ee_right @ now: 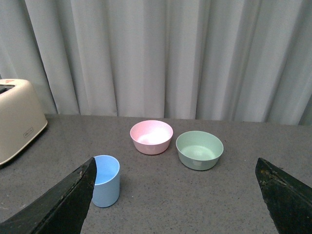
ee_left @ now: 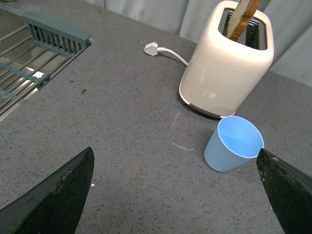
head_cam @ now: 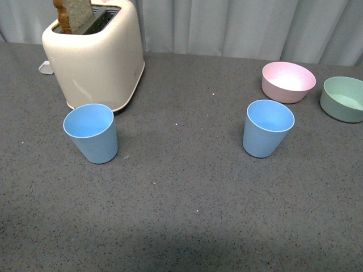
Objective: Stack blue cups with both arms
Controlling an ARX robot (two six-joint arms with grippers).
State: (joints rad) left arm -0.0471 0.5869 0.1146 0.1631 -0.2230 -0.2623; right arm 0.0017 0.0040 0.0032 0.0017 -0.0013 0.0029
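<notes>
Left claw (ee_left: pixel 174 150) and right claw (ee_right: pixel 175 159) gape wide, empty. The cup (head_cam: pixel 91 133) just beside the toaster (head_cam: pixel 96 54) could tip if a claw clips its rim.

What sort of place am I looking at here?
Most likely a kitchen counter, perhaps a staged one: a toaster with bread in it, a dish rack at the counter's edge, and a pink bowl set out.

Left tool (ee_left: pixel 174 152), fingers spread wide: bare desk (ee_left: pixel 122 112) ahead between them. Blue cup (ee_left: pixel 234 144) stands by one finger, and the toaster (ee_left: pixel 224 68) close behind it blocks passage beyond. Right tool (ee_right: pixel 175 161), likewise spread: second blue cup (ee_right: pixel 106 180) beside one finger, clear desk ahead, pink bowl (ee_right: pixel 151 137) and green bowl (ee_right: pixel 199 149) further on.
</notes>
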